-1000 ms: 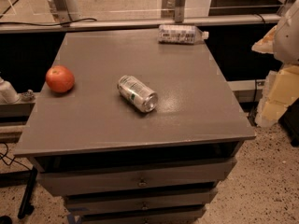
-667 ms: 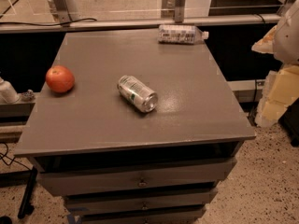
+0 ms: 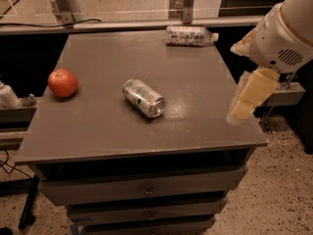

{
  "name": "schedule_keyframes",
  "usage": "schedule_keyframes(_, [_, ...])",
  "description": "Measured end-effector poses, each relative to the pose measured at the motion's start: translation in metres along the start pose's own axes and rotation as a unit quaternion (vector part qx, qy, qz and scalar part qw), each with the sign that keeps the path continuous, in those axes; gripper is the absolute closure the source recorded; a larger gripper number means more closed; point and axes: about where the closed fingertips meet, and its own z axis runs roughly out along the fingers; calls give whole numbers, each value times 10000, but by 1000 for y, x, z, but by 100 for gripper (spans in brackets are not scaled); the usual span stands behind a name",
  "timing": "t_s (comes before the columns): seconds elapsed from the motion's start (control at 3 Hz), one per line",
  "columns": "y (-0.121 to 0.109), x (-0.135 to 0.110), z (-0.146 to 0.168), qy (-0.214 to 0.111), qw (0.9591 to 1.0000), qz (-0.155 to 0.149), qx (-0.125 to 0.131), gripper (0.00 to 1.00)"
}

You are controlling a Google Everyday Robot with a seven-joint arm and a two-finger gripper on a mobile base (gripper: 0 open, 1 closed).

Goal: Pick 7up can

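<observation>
The 7up can (image 3: 143, 98), silver with green and white markings, lies on its side near the middle of the grey table (image 3: 98, 131), its open end facing the front right. My gripper (image 3: 247, 102), with pale yellow fingers under a white arm housing, hangs over the table's right edge. It is well to the right of the can and holds nothing.
A red apple (image 3: 62, 82) sits near the table's left edge. A clear plastic bottle with a white label (image 3: 190, 35) lies on its side at the back right. Drawers (image 3: 142, 192) are under the tabletop. A rail with posts (image 3: 146, 23) runs behind the table.
My gripper and arm have moved left, from beside the table to over its right edge. The can, apple and bottle have not moved.
</observation>
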Motion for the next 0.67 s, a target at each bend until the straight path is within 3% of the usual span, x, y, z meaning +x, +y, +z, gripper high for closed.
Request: schedule_keyframes(0.67, [5,-89,68,-740,9973,23,-9,0])
